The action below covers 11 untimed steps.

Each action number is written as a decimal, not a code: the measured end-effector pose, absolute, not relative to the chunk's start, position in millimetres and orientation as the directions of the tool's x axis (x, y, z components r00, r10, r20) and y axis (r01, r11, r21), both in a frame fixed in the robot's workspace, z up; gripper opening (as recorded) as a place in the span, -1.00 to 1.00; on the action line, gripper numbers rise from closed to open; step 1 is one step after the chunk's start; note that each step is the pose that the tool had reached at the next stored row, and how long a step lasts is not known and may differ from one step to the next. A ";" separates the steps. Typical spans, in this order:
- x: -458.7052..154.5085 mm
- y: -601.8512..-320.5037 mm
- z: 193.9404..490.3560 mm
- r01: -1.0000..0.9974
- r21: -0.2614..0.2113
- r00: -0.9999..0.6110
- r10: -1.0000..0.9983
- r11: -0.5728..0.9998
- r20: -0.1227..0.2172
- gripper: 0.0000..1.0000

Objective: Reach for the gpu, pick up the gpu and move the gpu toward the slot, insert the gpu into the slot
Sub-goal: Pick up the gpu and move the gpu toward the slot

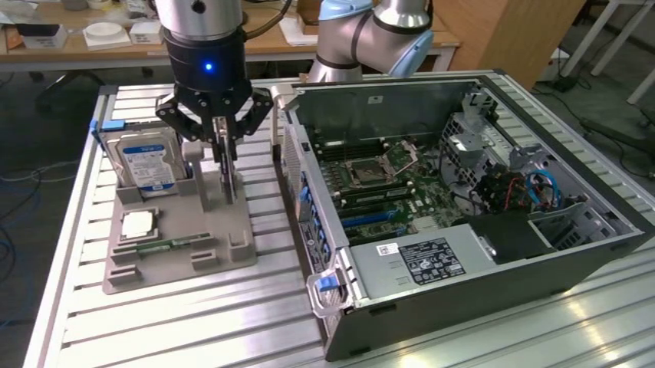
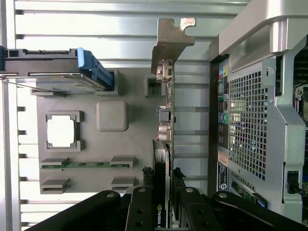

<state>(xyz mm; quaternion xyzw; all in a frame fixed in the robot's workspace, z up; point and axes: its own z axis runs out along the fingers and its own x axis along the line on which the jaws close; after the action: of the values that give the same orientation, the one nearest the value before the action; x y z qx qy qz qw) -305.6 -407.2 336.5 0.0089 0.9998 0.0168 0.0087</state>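
Black multi-link gripper (image 1: 223, 146) (image 2: 162, 174) of the arm, lowered over a thin, flat, dark rectangular gpu card (image 1: 230, 182) (image 2: 163, 126) that is held on edge above a grey moulded holder tray (image 1: 220, 239) (image 2: 139, 126). The gripper is clenched on the gpu, one finger against each face near the card's upper edge, while the card's lower edge hangs clear above the tray. In the wrist view the card's grey metal bracket (image 2: 169, 44) projects at the end away from the gripper. The tray rests on a slatted aluminium counter (image 1: 184, 326) (image 2: 96, 29) and carries a blue-and-white-labelled hard drive (image 1: 146, 161) (image 2: 53, 83) standing in a blue frame, a square silver processor chip (image 1: 138, 224) (image 2: 61, 131) and a narrow green memory strip (image 1: 169, 245) (image 2: 84, 165). Just beside the tray, to the exterior view's right, an open dark grey computer case (image 1: 532, 285) (image 2: 250, 120) lies on its side, exposing a green motherboard (image 1: 399, 192). The gpu is outside the case, near its perforated rear panel.
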 end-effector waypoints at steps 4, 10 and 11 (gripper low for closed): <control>-305.6 -407.2 336.5 0.017 0.034 -1.000 0.018 0.999 -0.017 -0.48; -305.6 -407.2 336.6 0.017 0.034 -1.000 0.018 0.999 -0.017 -0.48; -305.6 -407.2 337.8 0.017 0.034 -1.000 0.018 0.999 -0.017 -0.48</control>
<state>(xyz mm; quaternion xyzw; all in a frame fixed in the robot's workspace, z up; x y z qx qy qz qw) -305.6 -407.2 337.8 0.0089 0.9998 0.0167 0.0086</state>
